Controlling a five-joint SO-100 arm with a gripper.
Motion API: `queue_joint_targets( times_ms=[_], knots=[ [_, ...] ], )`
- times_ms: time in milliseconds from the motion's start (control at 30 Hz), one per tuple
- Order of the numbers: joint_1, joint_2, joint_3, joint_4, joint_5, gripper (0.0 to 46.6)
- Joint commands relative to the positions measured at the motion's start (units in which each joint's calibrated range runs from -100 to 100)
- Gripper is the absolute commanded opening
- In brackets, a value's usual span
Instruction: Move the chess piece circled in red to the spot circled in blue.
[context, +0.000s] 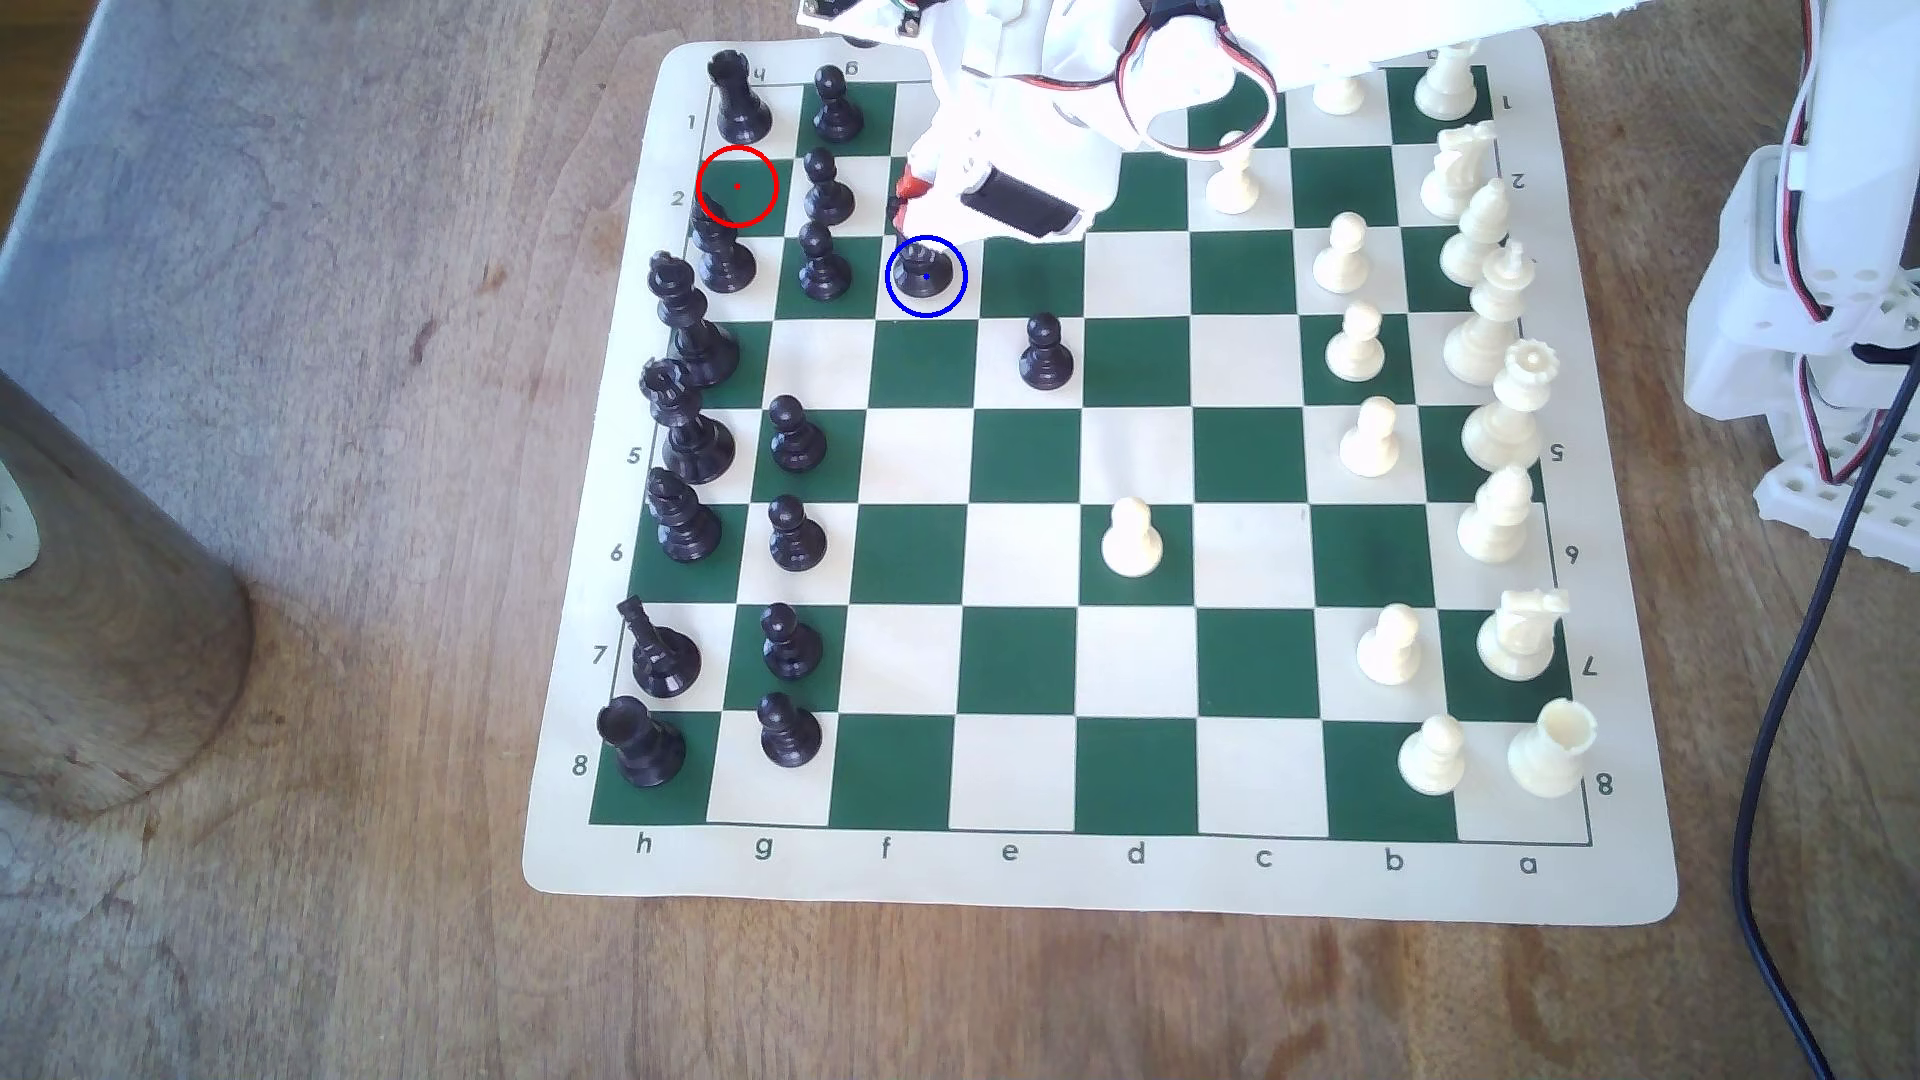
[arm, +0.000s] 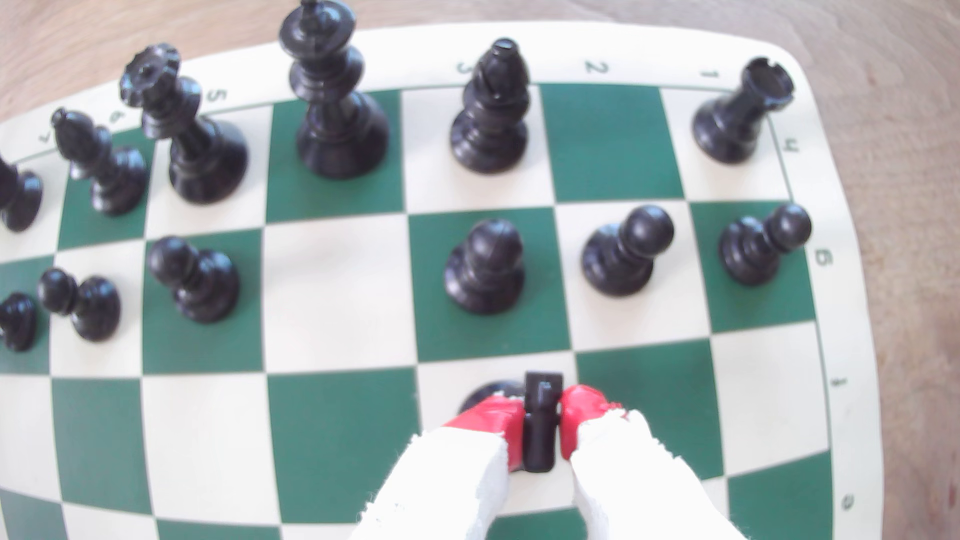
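Arm housing is covering upper part of black knight (context: 924, 272) in exterior view; only base is showing inside blue ring. In wrist view, red fingertips (arm: 491, 418) are hiding knight's sides and most of base. Black pawn (arm: 18, 319) is getting cut by picture edge. White pieces (context: 1446, 78) under arm are partly hiding.

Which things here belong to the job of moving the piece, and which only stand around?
Belong to the job:
- black knight, clamped in the pincer
- blue-ringed cream square, under the knight
- red-ringed green square, now bare

Only standing around:
- black pawns, such as
- black rook
- cream pieces, such as the pawn
- black cable
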Motion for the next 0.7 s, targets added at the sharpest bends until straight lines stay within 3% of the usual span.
queue_joint_targets(
  times_ms=[0,167,667],
  knots=[
    [0.35,-1.62,-5.06,-0.97,0.44,8.7],
    [0.43,-2.21,-4.33,-0.64,0.44,15.4],
    [-0.51,-11.72,-3.7,13.12,-1.95,17.1]
  ],
)
